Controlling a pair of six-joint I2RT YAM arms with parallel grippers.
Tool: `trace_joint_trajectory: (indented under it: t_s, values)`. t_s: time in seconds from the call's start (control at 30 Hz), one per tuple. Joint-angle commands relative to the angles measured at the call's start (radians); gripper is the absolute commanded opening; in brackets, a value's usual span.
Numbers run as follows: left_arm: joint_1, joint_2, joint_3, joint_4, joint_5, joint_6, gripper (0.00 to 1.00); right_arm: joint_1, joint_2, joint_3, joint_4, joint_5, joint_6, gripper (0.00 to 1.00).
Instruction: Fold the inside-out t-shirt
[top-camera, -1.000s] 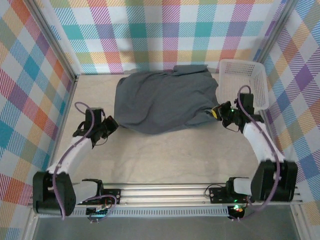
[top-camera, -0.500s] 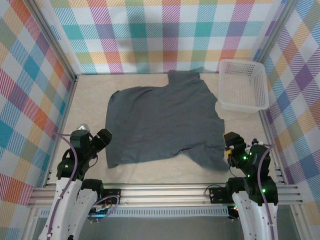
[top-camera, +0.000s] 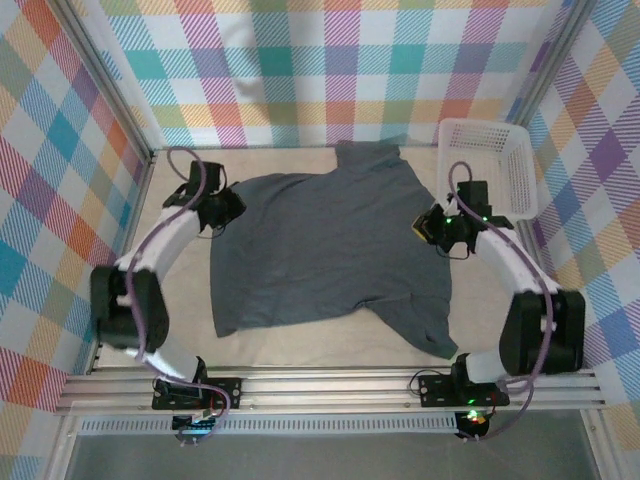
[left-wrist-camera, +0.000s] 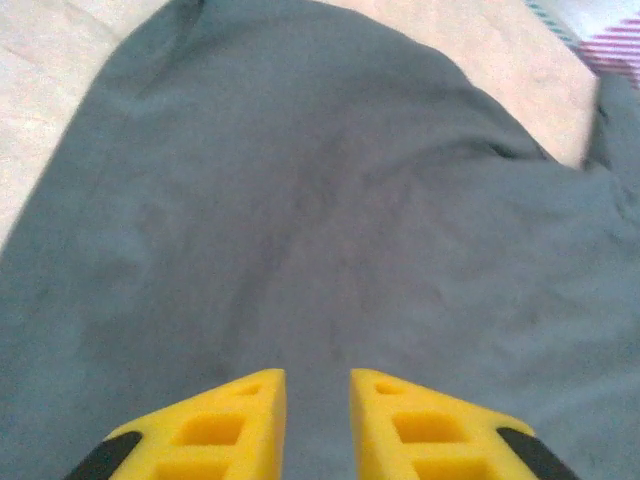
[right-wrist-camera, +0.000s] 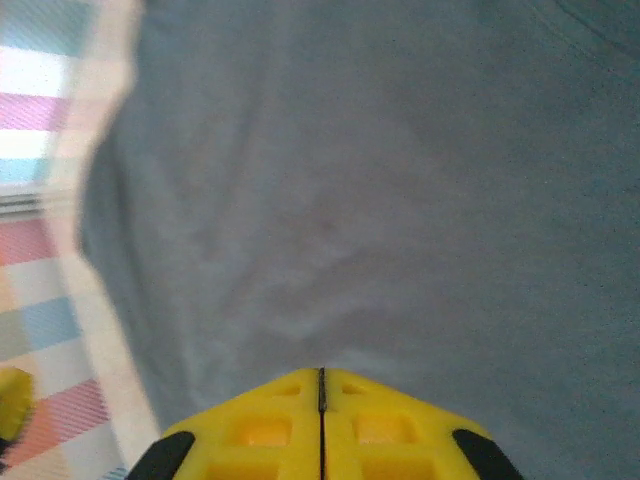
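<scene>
shirt: spread flat, centre of top view, lower-right sleeve rumpled | left gripper: at its upper-left hem corner, fingers a slit apart, pinch unclear | right gripper: at its right edge, clenched, hold on cloth unclear | progress: no fold made, all folding left

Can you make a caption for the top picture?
The left pincer and right pincer at opposite edges of a grey t-shirt spread out, white basket beside it.

- I note both arms have moved from the near rail out to the inside-out t-shirt.
- The left gripper is now at its far-left edge, jaws narrowed to a slit.
- The right gripper is now at its right edge, jaws pressed together.
</scene>
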Motion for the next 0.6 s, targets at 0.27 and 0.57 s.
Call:
trace_joint_trajectory:
  t_s: [0.27,0.57]
  values:
    - [0.047,0.577,0.548,-0.116,-0.138,-0.042,0.02,0.047,0.142,-0.106,0.043,-0.002,0.042,0.00]
    - [0.136,0.912,0.960,-0.221,-0.013,-0.040,0.00,0.194,0.196,-0.189,0.111,0.063,0.176,0.00]
